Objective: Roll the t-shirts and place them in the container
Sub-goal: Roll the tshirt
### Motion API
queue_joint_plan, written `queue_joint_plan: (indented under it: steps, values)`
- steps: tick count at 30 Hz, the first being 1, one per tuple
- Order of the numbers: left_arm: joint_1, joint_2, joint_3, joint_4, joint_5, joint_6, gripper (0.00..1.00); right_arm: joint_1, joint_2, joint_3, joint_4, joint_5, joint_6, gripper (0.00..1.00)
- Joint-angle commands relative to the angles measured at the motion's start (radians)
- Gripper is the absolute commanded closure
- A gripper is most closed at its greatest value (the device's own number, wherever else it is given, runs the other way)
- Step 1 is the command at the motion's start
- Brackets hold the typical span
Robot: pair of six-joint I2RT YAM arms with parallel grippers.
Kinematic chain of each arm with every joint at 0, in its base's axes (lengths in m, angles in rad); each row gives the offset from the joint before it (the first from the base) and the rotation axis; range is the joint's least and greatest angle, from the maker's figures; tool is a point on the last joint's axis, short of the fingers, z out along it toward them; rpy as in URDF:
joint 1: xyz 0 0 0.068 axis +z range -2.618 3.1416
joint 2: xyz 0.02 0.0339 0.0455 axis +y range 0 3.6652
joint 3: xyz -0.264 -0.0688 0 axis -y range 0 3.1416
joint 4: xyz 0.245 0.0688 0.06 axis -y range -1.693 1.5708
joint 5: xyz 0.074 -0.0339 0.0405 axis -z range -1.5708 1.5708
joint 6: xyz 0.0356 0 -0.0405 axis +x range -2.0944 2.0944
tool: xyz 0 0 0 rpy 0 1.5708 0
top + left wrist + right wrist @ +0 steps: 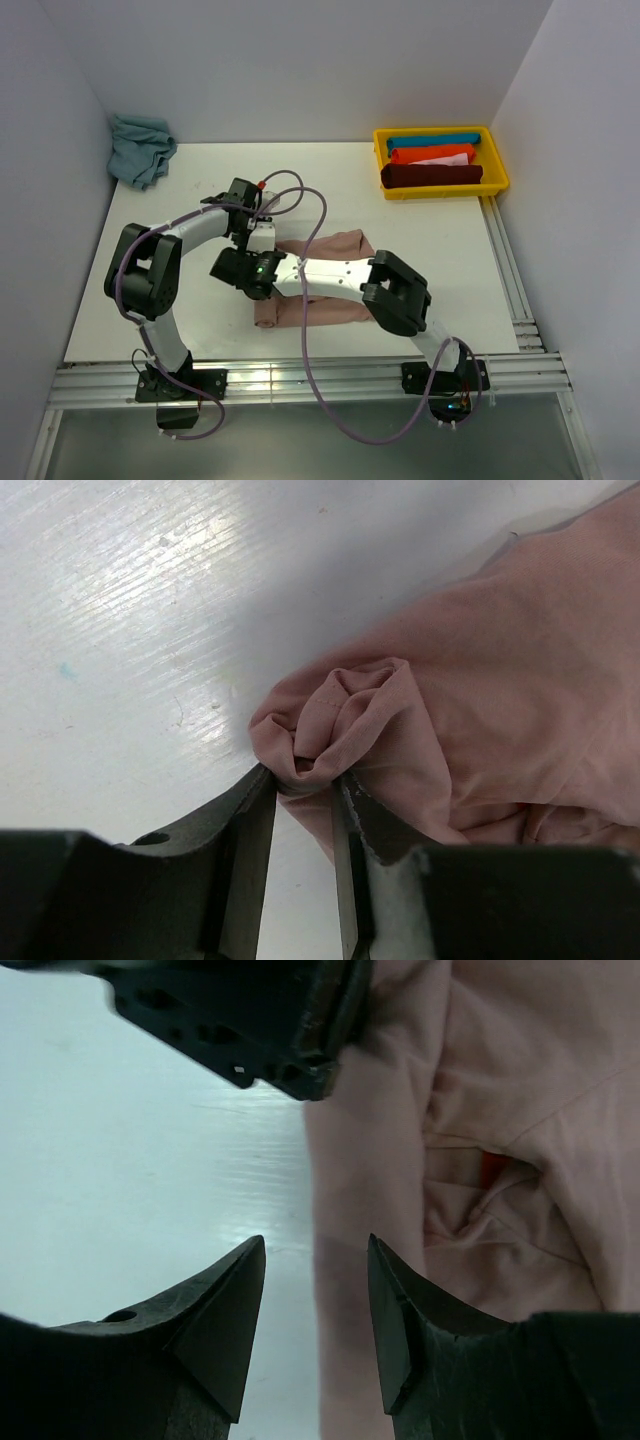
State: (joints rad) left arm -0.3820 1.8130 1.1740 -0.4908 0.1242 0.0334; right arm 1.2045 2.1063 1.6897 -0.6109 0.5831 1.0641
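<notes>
Only on my wrist feeds: left pincer (305, 776) tight on a fold of the pink t-shirt (490, 670), right pincer (316, 1248) agape over its edge.

The top view sits high behind the arms (150, 280) and tilts down and forward, taking in the whole table (440, 230) from afar. Each wrist view looks out past its own fingers, the left gripper (303, 780) and the right gripper (315, 1250), from very close to the table. All three share the shirt (335, 245) — both wrist views frame its left edge against bare table.
</notes>
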Motion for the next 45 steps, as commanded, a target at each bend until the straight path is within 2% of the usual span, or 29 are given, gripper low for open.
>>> queue_joint_plan:
  steps: [1, 19, 25, 27, 30, 32, 34, 38, 41, 42, 45]
  values:
    - [-0.008, 0.023, 0.018, 0.003, -0.026, 0.005, 0.66, 0.0, 0.05, 0.089, -0.141, 0.064, -0.016, 0.47]
    - [-0.008, 0.035, 0.039, -0.012, -0.006, 0.005, 0.6, 0.027, 0.113, 0.053, -0.11, -0.02, -0.029, 0.39]
    - [-0.009, 0.034, 0.049, -0.018, -0.001, 0.008, 0.56, 0.029, 0.161, 0.09, -0.142, -0.043, -0.03, 0.37]
    - [-0.008, 0.026, 0.055, -0.023, 0.011, 0.007, 0.51, 0.027, 0.179, 0.103, -0.164, -0.052, -0.027, 0.37]
    - [-0.006, 0.008, 0.076, -0.031, 0.026, 0.007, 0.42, 0.026, 0.195, 0.11, -0.184, -0.062, -0.018, 0.4]
    - [-0.001, 0.0, 0.111, -0.049, 0.057, 0.003, 0.38, 0.024, 0.189, 0.097, -0.173, -0.072, -0.013, 0.52]
    - [0.015, -0.007, 0.165, -0.077, 0.092, -0.006, 0.37, 0.02, 0.163, 0.056, -0.133, -0.095, -0.015, 0.63]
    - [0.066, -0.027, 0.248, -0.129, 0.181, -0.016, 0.34, -0.002, 0.074, -0.068, 0.024, -0.158, -0.035, 0.74]
    - [0.121, -0.049, 0.291, -0.166, 0.25, -0.018, 0.33, -0.037, -0.041, -0.235, 0.291, -0.286, -0.065, 0.79]
    - [0.147, -0.06, 0.297, -0.179, 0.277, -0.018, 0.33, -0.048, -0.066, -0.313, 0.433, -0.325, -0.064, 0.79]
    - [0.195, -0.081, 0.291, -0.195, 0.31, -0.009, 0.33, -0.094, -0.129, -0.409, 0.642, -0.428, -0.037, 0.8]
